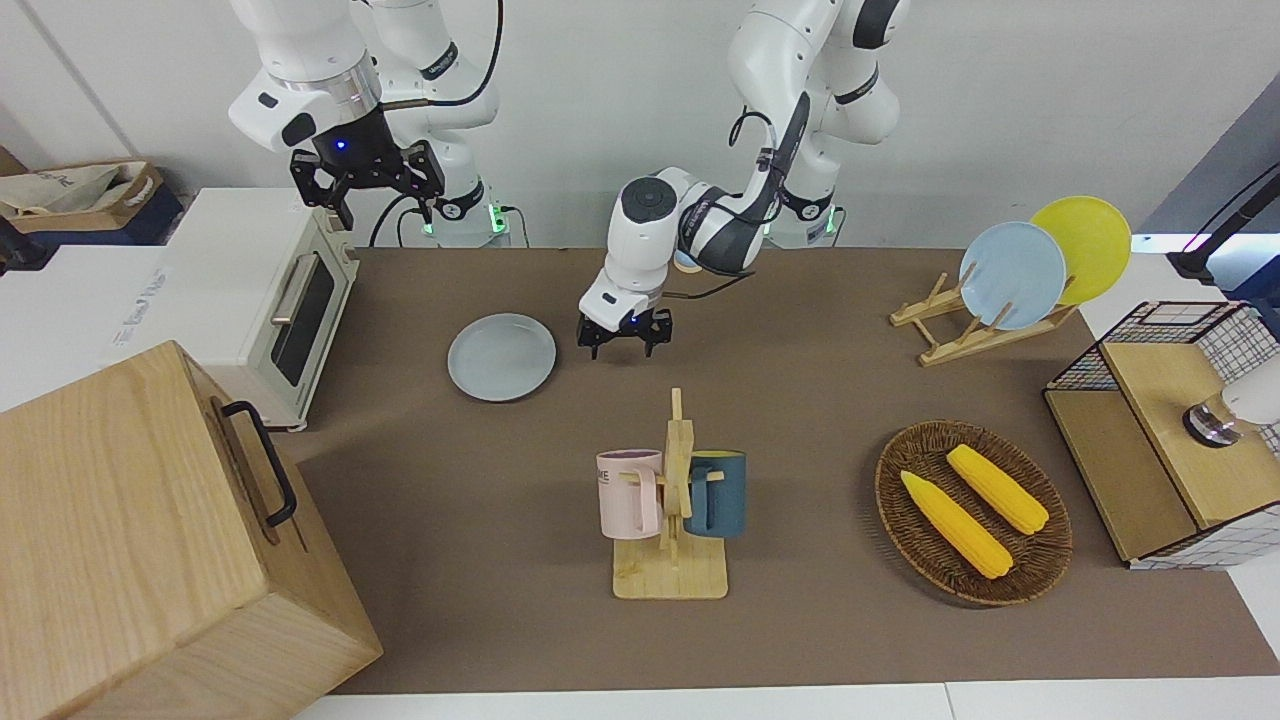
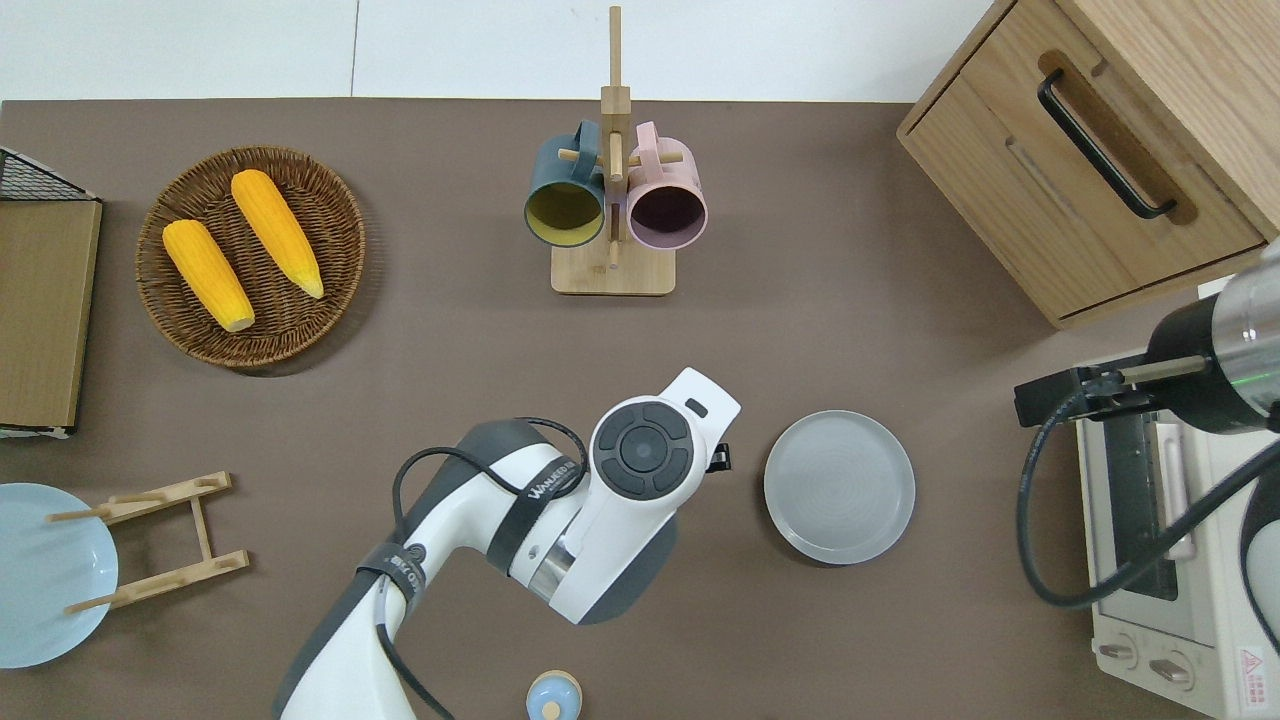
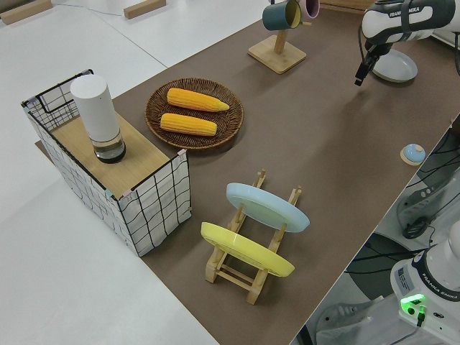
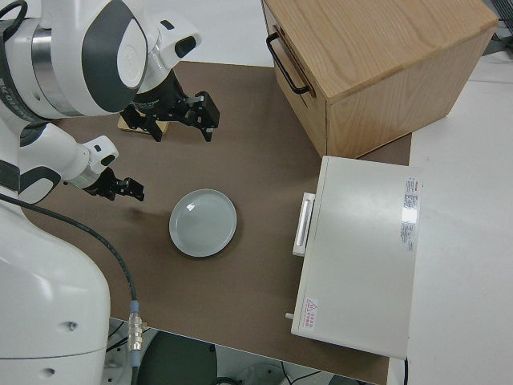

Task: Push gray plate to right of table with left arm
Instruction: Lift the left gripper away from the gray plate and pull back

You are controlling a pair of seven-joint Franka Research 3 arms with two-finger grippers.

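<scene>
**Left tool low beside the plate, push lane open toward the right arm's end**

Nearest my side of the desk [image 2: 880, 620], the left arm [image 2: 560, 530] reaches out from its base and bends down so that the left tool [image 1: 624, 338] sits low, close to the surface. In the front view its fingers [image 1: 597, 345] stand apart with nothing between them, so I read the tool as released and empty.

Just beside it, toward the right arm's end of the desk, lies the gray plate [image 2: 839, 487], flat on the brown top. There is a narrow strip of bare surface between tool and plate; I see no contact yet.

That line is what a push would depend on: the plate lies straight off the tool toward the toaster oven [image 1: 262, 297], so I judge a sideways sweep along the desk should catch the plate's near rim and carry it that way. The plate is round, so an off-centre touch could make it veer.

The right arm is parked, and its right tool [image 1: 367, 180] hangs with its fingers spread.

Farther out stands the mug rack [image 2: 612, 200], clear of that lane.
</scene>
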